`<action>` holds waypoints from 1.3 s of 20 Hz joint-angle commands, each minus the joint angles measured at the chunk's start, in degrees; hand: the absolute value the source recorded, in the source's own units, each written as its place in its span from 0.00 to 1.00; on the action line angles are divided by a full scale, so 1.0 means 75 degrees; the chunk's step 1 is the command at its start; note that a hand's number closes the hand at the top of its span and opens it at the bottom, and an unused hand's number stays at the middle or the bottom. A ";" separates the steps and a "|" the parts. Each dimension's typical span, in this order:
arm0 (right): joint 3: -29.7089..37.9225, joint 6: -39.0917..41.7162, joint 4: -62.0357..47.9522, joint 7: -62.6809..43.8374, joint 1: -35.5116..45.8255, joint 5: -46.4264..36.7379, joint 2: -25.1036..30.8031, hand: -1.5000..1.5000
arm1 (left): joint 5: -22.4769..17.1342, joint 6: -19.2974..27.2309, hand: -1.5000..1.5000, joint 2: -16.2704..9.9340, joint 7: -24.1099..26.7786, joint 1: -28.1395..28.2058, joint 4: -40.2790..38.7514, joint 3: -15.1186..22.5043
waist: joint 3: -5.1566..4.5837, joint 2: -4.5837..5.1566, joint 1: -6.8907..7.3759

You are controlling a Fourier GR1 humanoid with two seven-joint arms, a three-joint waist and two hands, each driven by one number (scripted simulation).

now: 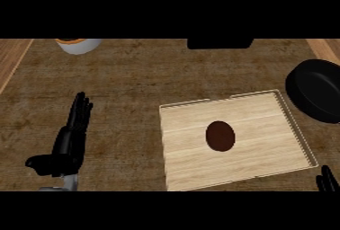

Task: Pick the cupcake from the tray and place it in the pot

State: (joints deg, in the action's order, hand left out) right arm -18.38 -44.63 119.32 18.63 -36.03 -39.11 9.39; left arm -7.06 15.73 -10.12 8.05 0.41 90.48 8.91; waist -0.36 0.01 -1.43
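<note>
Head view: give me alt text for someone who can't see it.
A brown cupcake sits mid-tray on the counter, the black pot just right of it. The left hand rests open at left; the right hand barely shows.

Legible text: none observed.
No letters, numbers, labels, brand marks or signs can be read on any surface in the head view; the tray (199, 175), the pot (319, 90) and the bench (133, 76) all carry plain, unmarked faces.
</note>
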 commanded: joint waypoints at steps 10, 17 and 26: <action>-0.1691 0.2817 0.0599 -0.4964 -0.0768 -0.5119 -0.1226 0.00 | 0.0088 -0.0111 0.50 0.0106 -0.0077 -0.0183 0.0063 0.0172 | 0.0014 0.0068 0.0293; -0.2123 0.4871 -0.0221 -0.8009 0.1969 -0.5745 -0.1247 0.00 | 0.0079 -0.0087 0.50 0.0267 -0.0134 -0.0359 -0.0167 0.0037 | 0.0036 0.0040 0.0260; -0.1713 0.5426 -0.1051 -0.8791 0.3543 -0.4580 -0.1251 0.00 | 0.0186 -0.0391 0.50 0.0314 -0.0141 -0.0261 -0.0227 -0.0246 | 0.0047 -0.0002 0.0193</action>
State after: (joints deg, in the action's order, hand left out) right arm -32.38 -7.97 111.41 -45.40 -14.07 -75.90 0.07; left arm -5.28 14.27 -7.39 7.98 0.00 89.85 9.11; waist -0.02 0.08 0.23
